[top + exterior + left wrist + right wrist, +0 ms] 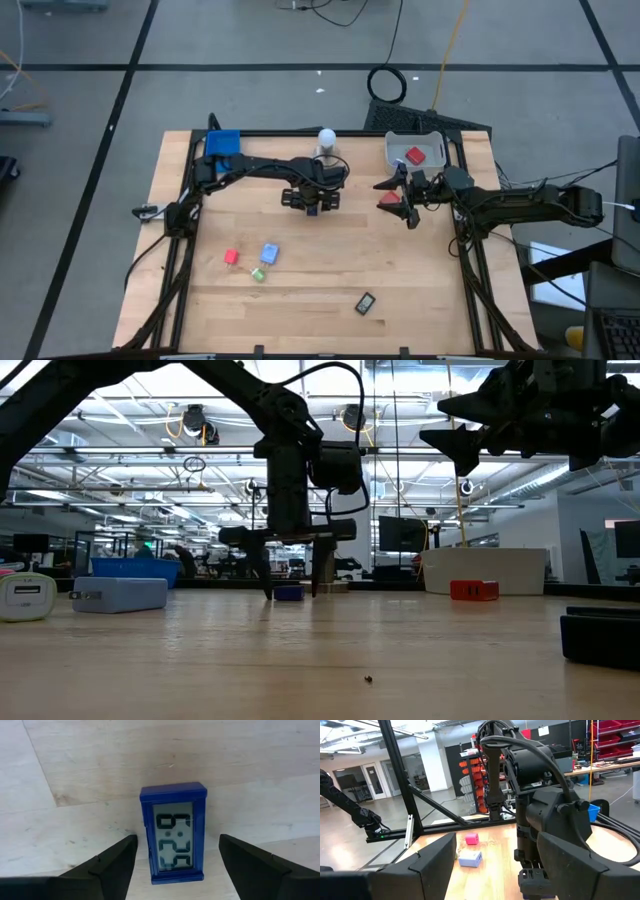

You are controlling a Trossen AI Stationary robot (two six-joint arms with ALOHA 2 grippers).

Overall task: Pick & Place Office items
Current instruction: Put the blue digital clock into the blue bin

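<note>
**L arm lining up on blue clock**

Left gripper [175, 857] has its jaws apart either side of the blue clock [173, 832], flat on the table [330, 265], mid-rear. Centre, drop, squeeze the long sides. Right gripper [405, 203] hangs raised, fingers spread, empty. Only the L wrist view shows the digits; the high view shows just the clock's end.

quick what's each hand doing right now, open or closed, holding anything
Left hand: open, straddling the blue clock on the table, not gripping it.
Right hand: open, empty, raised off the table.
</note>
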